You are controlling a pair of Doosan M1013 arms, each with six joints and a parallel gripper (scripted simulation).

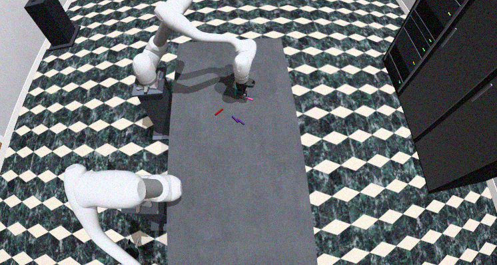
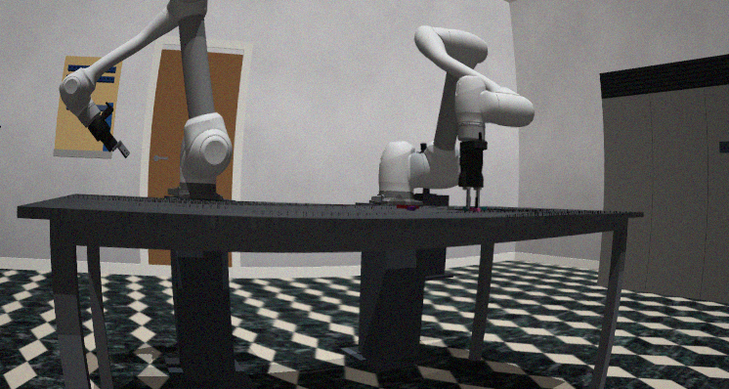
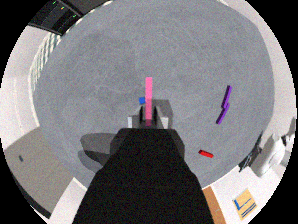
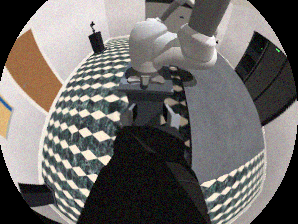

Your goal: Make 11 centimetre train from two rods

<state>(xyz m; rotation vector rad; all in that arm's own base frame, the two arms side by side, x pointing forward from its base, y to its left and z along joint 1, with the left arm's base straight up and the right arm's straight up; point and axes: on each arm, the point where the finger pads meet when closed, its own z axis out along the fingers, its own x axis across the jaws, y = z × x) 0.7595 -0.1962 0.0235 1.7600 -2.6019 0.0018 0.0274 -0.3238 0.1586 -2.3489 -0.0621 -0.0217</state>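
Observation:
A pink rod (image 1: pixel 249 98) (image 2: pixel 475 209) (image 3: pixel 149 90) lies flat on the table. My left gripper (image 1: pixel 244 95) (image 2: pixel 472 207) (image 3: pixel 148 111) is low over its near end, part open, with one finger on each side and gaps beside the rod. That end is dark in the left wrist view; whether another rod lies there I cannot tell. A small blue rod (image 3: pixel 142 100) lies close beside the pink rod. Something turquoise (image 1: pixel 235 89) shows beside the left gripper, mostly hidden. My right gripper (image 2: pixel 121 149) (image 4: pixel 150 109) is open and empty, high and away from the table.
Two purple rods (image 1: pixel 238 120) (image 3: pixel 226 97) lie side by side, offset lengthwise. A red rod (image 1: pixel 218 112) (image 3: pixel 206 153) lies apart, nearer the left arm's base side. All are on the grey table (image 1: pixel 240 194). A dark cabinet (image 1: pixel 452 124) stands beyond the table.

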